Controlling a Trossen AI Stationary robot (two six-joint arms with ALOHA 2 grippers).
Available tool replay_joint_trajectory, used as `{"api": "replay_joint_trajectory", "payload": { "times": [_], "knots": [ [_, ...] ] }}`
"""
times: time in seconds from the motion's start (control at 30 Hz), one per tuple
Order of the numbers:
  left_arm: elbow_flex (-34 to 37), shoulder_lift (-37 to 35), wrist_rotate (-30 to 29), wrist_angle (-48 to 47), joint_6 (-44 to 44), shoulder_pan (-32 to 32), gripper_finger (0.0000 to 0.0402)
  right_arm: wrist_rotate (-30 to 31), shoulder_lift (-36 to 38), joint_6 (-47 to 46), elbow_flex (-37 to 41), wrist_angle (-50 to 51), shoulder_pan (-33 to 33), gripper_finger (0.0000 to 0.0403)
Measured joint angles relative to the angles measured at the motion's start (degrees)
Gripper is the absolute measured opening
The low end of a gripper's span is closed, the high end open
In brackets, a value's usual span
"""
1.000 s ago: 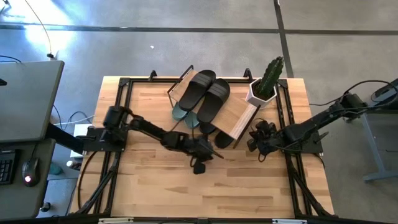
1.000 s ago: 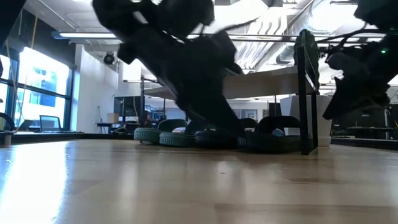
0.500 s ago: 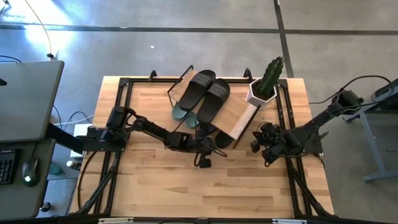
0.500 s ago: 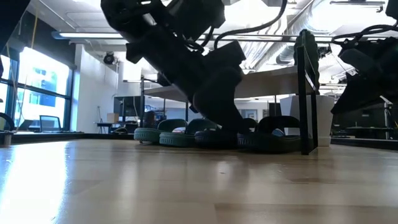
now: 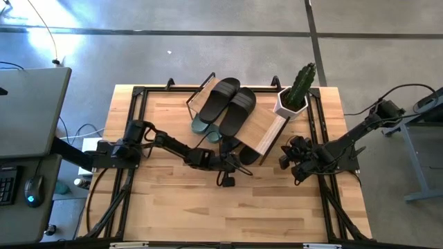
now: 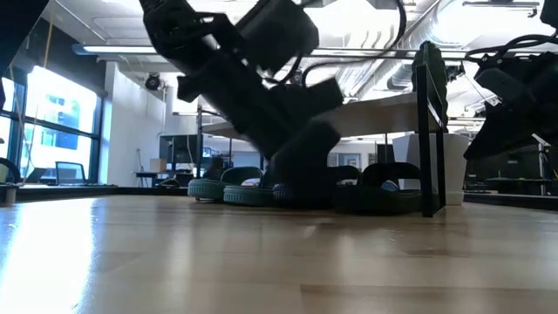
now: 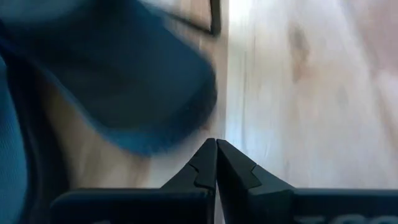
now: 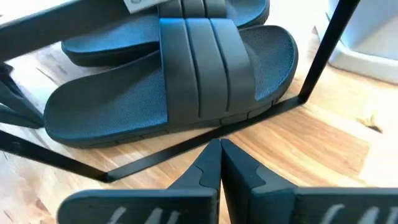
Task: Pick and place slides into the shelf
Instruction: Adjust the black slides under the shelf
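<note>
The shelf (image 5: 267, 124) stands at the table's far middle, two black slides (image 5: 230, 104) lying side by side on its plank. Under it, on the table, rest the green pair (image 5: 202, 125) and another black pair (image 5: 239, 148). My left gripper (image 5: 239, 164), shut, is low at the near side of that lower black pair; its wrist view shows the shut tips (image 7: 216, 144) right by a dark slide's rounded edge (image 7: 186, 118). My right gripper (image 5: 286, 158), also shut, hovers right of the shelf, its tips (image 8: 220, 144) pointing at a black slide (image 8: 180, 81) behind the frame's bottom bar (image 8: 186, 152). My left gripper has its shut fingertips close to the rounded edge of the lower black slide (image 7: 202, 127), coming low from the table's near-left. I cannot tell whether they touch it.
A white pot with a green cactus (image 5: 294, 97) stands at the shelf's far right corner. The shelf's black post (image 6: 427, 131) stands between the lower slides and my right arm. Bare wood (image 5: 208, 207) fills the table's near half.
My left gripper has moved a little toward the shelf and the lower black slides and has tipped lower. My right gripper has barely moved beside the shelf, then kept still.
</note>
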State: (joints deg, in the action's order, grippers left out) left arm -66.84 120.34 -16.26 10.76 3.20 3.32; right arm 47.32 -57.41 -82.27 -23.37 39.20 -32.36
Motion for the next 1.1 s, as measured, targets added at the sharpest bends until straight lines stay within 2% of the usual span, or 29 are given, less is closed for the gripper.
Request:
{"api": "replay_joint_trajectory", "payload": {
  "times": [0.23, 0.5, 0.83, 1.1],
  "knots": [
    [-0.09, 1.36, -0.05, 2.45, 0.02, 0.01, 0.0000, 0.73, 0.00, -0.23, 0.01, -0.17, 0.00, 0.0000],
    [-4.21, 3.46, -1.38, 2.60, 0.07, -0.63, 0.0000, 1.45, 0.00, -0.23, 0.03, -0.32, 0.00, 0.0000],
    [-8.62, 5.61, -0.21, -1.20, 0.09, -1.86, 0.0000, 1.78, 0.00, 0.01, 0.03, -0.58, -0.02, 0.0000],
    [-8.63, 5.64, 0.01, -5.04, 0.22, -1.32, 0.0000, 1.80, 0.01, 0.21, 0.06, -0.36, -0.07, 0.0000]
  ]
}}
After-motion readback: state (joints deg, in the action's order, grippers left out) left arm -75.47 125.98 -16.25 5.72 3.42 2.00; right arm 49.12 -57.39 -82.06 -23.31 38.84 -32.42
